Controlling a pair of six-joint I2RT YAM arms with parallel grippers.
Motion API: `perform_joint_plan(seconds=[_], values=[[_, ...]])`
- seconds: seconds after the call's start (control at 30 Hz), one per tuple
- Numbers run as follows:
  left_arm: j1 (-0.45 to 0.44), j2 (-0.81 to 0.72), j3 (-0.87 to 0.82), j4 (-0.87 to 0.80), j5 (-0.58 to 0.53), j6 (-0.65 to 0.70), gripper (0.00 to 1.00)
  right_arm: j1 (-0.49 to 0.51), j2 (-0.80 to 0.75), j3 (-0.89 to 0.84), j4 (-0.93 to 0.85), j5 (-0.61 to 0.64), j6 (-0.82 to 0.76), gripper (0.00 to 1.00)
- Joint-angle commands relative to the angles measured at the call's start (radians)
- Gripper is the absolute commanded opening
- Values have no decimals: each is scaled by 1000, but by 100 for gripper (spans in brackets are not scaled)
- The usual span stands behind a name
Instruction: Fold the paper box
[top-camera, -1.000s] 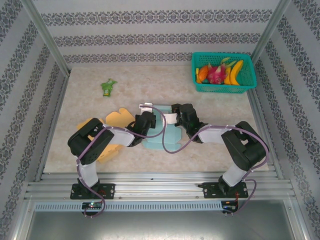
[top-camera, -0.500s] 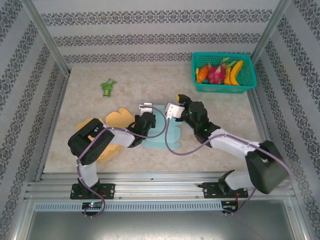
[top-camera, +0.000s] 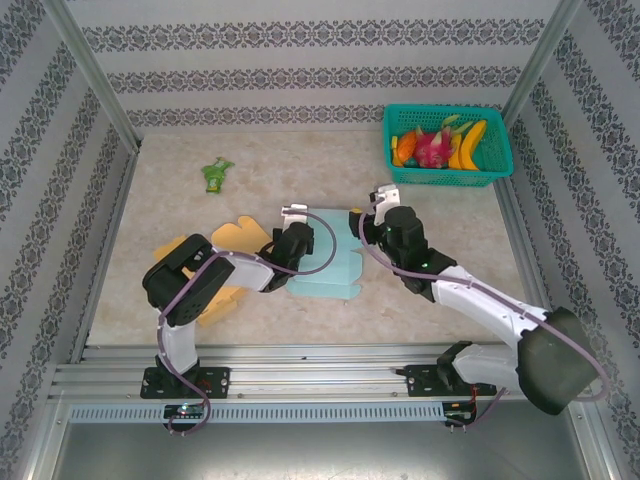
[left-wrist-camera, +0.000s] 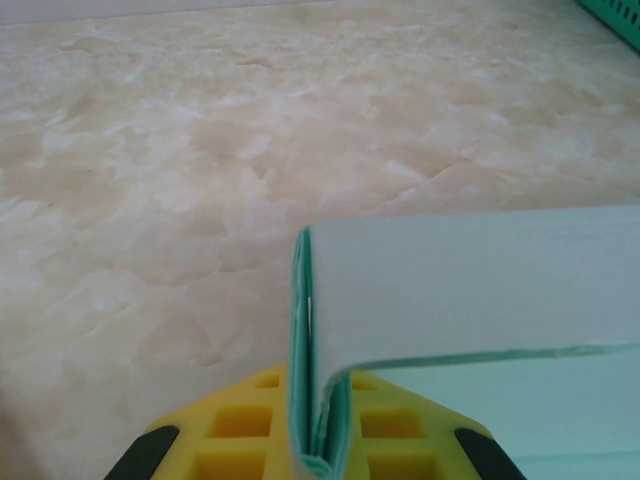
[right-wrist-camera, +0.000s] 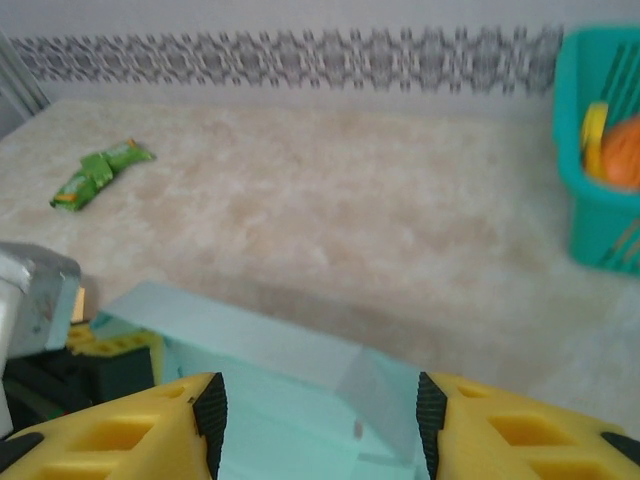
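**Blue paper box pinched at its left edge, right tool open at its far right**

The table (top-camera: 270, 180) has a pale, marbled beige top. Walls (top-camera: 300, 78) papered in grey patterned bands close it in on three sides, and bare metal posts (top-camera: 95, 75) stand at the far corners. A teal basket (top-camera: 447, 177) of fruit (top-camera: 440, 145) sits at the far right. A small green packet (top-camera: 215, 173) lies alone at the far left. Yellow card sheets (top-camera: 240, 236) lie flat on the left side.

The left arm (top-camera: 190, 285) covers part of those sheets and the left margin of the paper box (top-camera: 325, 270). In the left wrist view the bottom edge of the frame cuts off the yellow fingers (left-wrist-camera: 250, 440). In the right wrist view the basket is cropped at the frame's right edge and its contents are a blur. Whether the right tool's fingers (right-wrist-camera: 130, 430) touch the paper cannot be told.

The light blue paper box lies mid-table, between the two arms, mostly flat. One panel (top-camera: 355, 228) is raised along its far right side. The left tool (left-wrist-camera: 318, 425) is clamped on a doubled fold at the box's left edge, and the sheet runs off to the right from the pinch. The right tool (right-wrist-camera: 320, 420) stands with its jaws apart at the box's far right, and the raised blue panel lies just ahead of and below the gap between its fingers.
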Motion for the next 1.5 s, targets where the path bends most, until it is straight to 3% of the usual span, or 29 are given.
perform_joint_plan(seconds=[0.0, 0.2, 0.73, 0.97, 1.1, 1.47], values=[[-6, 45, 10, 3, -1, 0, 0, 4, 72, 45, -66, -20, 150, 55], [-6, 40, -23, 55, -6, 8, 0, -26, 190, 107, -71, -69, 188, 57], [-1, 71, -45, 109, -2, 8, 0, -63, 294, 145, -21, -144, 270, 58], [-1, 77, -43, 109, 8, 17, 0, -63, 349, 157, 101, -301, 371, 58], [-1, 79, -45, 115, 9, 20, 0, -65, 376, 135, 257, -383, 419, 58], [5, 80, -36, 84, -28, -11, 0, -80, 329, 12, 243, -253, 350, 57]])
